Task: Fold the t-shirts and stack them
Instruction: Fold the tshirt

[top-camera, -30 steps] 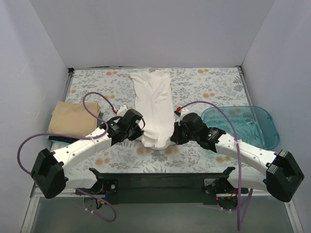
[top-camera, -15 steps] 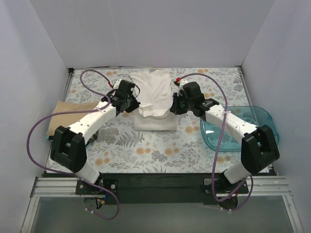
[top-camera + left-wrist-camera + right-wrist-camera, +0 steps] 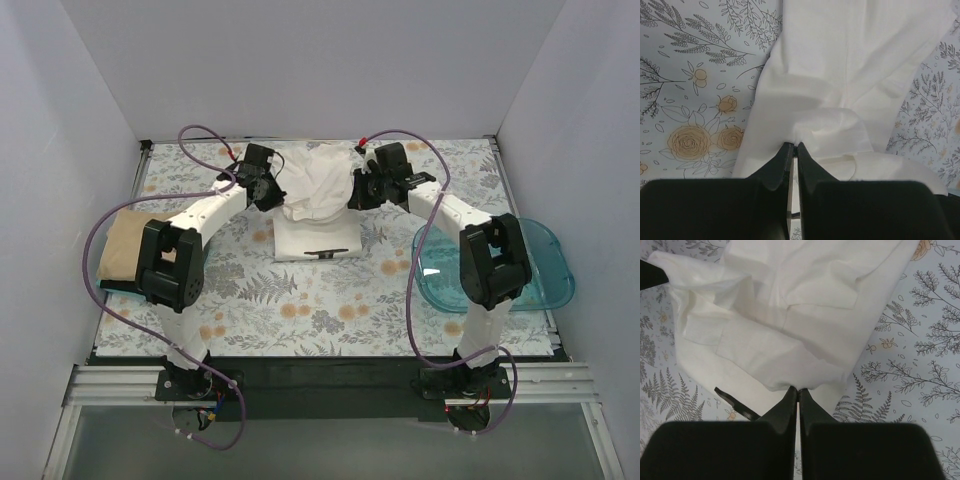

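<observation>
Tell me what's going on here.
The white cloth t-shirt is mid-fold: the left gripper and right gripper are each shut on its edge, holding that part doubled over the rest. The tan-beige cloth t-shirt lies folded off to the left; a translucent blue plastic tub sits right.

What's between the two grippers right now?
The white t-shirt, its upper part bunched between the left gripper and right gripper, each shut on an edge. The top view shows it best.

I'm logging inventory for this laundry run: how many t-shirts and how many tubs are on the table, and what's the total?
T-shirts: at least 3 (white t-shirt, tan t-shirt, teal t-shirt under the tan one)
Tubs: 1 (blue tub)
Total: at least 4
</observation>
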Tool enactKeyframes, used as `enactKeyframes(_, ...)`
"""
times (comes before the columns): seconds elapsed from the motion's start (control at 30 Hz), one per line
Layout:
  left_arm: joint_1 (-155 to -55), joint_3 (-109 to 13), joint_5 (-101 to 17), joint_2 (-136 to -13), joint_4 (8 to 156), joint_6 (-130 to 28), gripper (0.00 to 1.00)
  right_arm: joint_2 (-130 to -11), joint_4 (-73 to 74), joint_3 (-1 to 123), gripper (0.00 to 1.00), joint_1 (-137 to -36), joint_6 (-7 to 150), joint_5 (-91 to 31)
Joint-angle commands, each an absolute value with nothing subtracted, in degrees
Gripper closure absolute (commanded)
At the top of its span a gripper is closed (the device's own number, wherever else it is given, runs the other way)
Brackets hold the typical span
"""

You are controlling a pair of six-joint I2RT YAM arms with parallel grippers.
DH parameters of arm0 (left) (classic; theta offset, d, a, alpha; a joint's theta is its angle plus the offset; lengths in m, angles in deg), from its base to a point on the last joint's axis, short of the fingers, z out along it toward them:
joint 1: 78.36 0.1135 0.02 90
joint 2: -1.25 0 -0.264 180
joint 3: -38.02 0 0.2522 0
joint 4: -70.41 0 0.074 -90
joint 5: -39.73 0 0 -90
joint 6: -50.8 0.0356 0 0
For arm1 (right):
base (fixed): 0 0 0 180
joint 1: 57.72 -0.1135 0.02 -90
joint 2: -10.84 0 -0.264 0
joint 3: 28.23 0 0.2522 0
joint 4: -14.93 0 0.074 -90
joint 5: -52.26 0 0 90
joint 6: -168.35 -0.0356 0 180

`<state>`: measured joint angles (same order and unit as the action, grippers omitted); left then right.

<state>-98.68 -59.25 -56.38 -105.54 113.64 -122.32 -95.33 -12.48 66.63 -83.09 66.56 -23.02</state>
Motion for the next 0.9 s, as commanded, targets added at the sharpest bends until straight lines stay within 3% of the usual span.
enactKeyframes(0.0, -96.8, -64.8, -53.1, -109.4, 113.4, -118.9, 1.0, -99.8, -13.1, 72.3, 0.99, -81.3, 67.4, -20.3)
enactKeyframes(0.2, -95.8, -68.8, -52.8, -114.8, 114.8, -118.9, 0.99, -106.1, -13.7, 77.6, 0.96, -79.9, 68.4, -18.6)
enactKeyframes(0.23, -95.5, -69.3, -52.6, -115.2, 115.0, -118.9, 0.82, -108.1, -14.0, 78.6, 0.93, -79.5, 68.6, -18.0)
enactKeyframes(0.3, -94.7, -70.8, -52.4, -115.8, 116.2, -119.3, 0.52, -109.6, -17.2, 82.9, 0.76, -78.9, 69.5, -17.6)
enactKeyframes(0.33, -94.6, -71.2, -52.6, -115.6, 116.8, -119.4, 0.44, -110.4, -18.4, 84.4, 0.7, -78.7, 69.8, -17.4)
enactKeyframes(0.37, -94.5, -71.3, -52.9, -115.1, 117.1, -119.5, 0.31, -110.1, -19.2, 85.6, 0.49, -78.7, 70.8, -17.3)
enactKeyframes(0.43, -94.5, -68.9, -52.4, -112.1, 117.0, -120.1, 0.19, -107.7, -19.7, 85.0, 0.29, -78.9, 71.0, -16.0)
enactKeyframes(0.47, -94.5, -67.4, -52.3, -110.4, 116.6, -120.6, 0.13, -106.3, -19.6, 84.2, 0.02, -78.8, 71.0, -15.7)
enactKeyframes(0.67, -95.1, -47.9, -46.6, -94.5, 109.0, -125.0, 0.1, -96.2, -15.0, 70.4, 0.02, -81.1, 70.6, -10.8)
enactKeyframes(0.87, -97.4, -34.1, -41.0, -83.2, 102.4, -128.5, 0.08, -96.5, -10.8, 65.8, 0.02, -85.3, 68.8, -7.3)
